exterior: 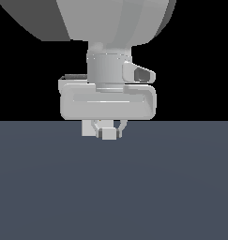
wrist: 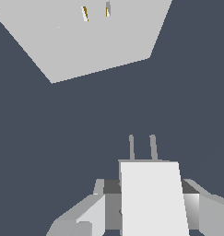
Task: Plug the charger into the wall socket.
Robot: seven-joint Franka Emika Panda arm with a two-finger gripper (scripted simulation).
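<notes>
The charger (wrist: 152, 193) is a small white block with two thin grey prongs (wrist: 142, 147) sticking out of its front. My gripper (wrist: 148, 209) is shut on it, one finger (wrist: 88, 214) on each side. The prongs point toward the wall socket (wrist: 95, 41), a flat white plate with two small yellowish slots (wrist: 96, 11), which is apart from the prongs with dark floor between. The slots sit off the line of the prongs. In the exterior view the gripper (exterior: 107, 127) holds the charger (exterior: 109, 133) just above the floor. The socket shows there only in part.
A dark blue-grey floor (exterior: 113, 187) fills the lower half of the exterior view, with a black background behind the arm. The arm's wrist and hand (exterior: 108, 101) fill the upper middle. No other objects show.
</notes>
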